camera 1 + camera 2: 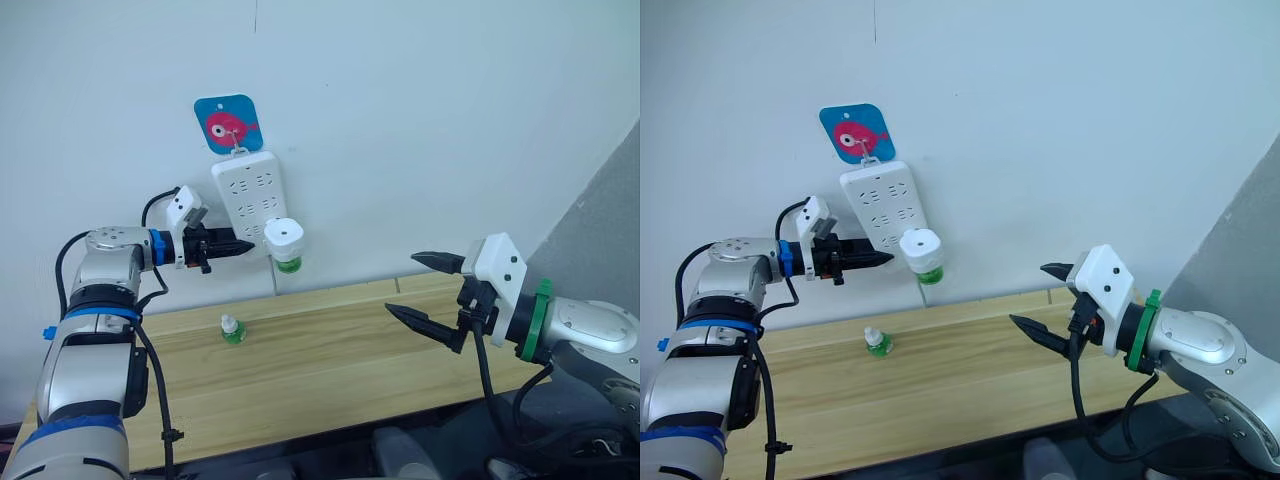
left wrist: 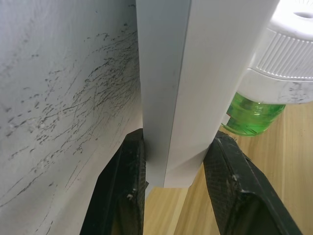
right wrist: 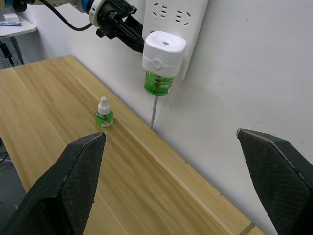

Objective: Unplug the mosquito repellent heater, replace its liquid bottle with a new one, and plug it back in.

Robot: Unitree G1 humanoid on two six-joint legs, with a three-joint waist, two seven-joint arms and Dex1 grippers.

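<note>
The left gripper (image 2: 176, 161) clamps the lower edge of the power strip (image 1: 247, 195) hanging on the wall, just beside the heater (image 1: 284, 236) plugged into the strip's bottom end, a green bottle (image 1: 288, 263) under it. The right gripper (image 1: 428, 290) hovers wide open, well apart from the strip, over the table (image 1: 330, 350). A spare bottle (image 1: 232, 329) stands on the table below the strip.

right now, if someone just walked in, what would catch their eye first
Probably the white power strip hanging on the wall under a blue fish tag, with the mosquito repellent heater plugged into its lower end. The left gripper clamps the strip's edge, while the right gripper hovers open over the wooden table, where a spare green bottle stands.
</note>
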